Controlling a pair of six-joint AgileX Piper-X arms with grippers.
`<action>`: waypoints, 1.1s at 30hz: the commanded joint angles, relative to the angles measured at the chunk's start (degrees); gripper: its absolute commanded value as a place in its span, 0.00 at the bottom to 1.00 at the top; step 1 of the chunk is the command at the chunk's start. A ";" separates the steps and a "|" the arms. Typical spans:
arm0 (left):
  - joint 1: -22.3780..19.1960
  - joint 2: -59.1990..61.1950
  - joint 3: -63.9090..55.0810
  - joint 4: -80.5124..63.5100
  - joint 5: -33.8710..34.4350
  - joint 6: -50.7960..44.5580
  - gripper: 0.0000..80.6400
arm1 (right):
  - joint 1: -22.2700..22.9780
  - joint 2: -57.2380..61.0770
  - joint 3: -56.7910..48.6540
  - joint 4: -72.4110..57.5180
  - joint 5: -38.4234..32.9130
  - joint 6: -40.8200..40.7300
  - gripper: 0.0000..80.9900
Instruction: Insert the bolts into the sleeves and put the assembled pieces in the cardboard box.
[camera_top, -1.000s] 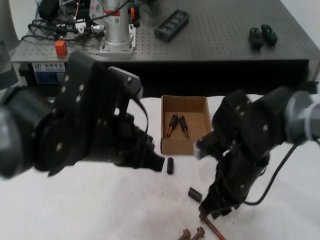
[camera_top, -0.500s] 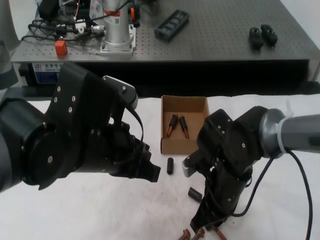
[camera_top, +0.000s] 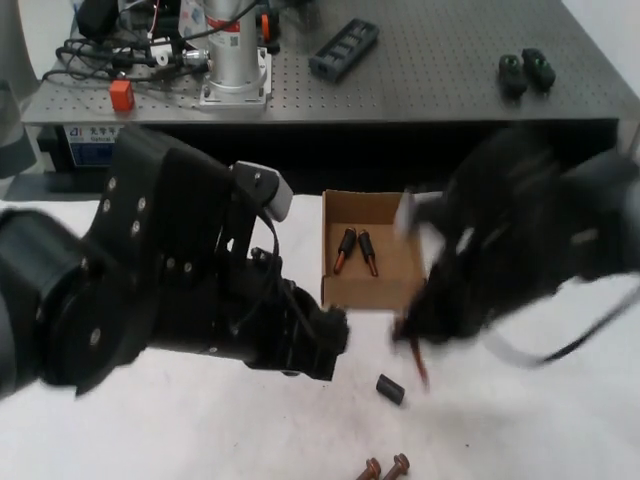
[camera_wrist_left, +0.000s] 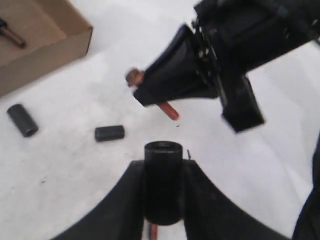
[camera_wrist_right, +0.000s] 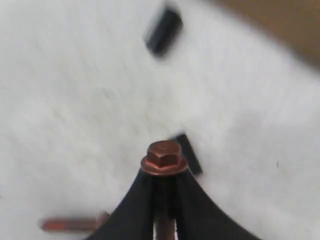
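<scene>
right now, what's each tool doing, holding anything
Left tool: shut on a black sleeve.
Right tool: shut on a copper bolt.

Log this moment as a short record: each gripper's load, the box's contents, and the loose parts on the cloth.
left gripper: shut on a black sleeve
right gripper: shut on a copper bolt, gripped just below its head
cardboard box: two assembled pieces lying inside
loose sleeves: two on the white cloth
loose bolts: two, side by side on the cloth
stage: held bolt and held sleeve apart, not yet joined
</scene>
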 joint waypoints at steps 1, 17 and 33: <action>-1.31 -2.55 3.13 -10.71 5.18 -4.47 0.01 | -1.88 -6.46 2.40 -9.66 -7.79 5.30 0.04; -5.61 -3.13 10.06 -35.29 8.63 -13.04 0.01 | -1.30 -18.68 21.77 -48.50 -21.35 36.25 0.04; -5.46 -3.13 10.06 -35.29 5.33 -15.52 0.01 | -1.30 -18.68 21.77 -48.32 -27.21 36.25 0.04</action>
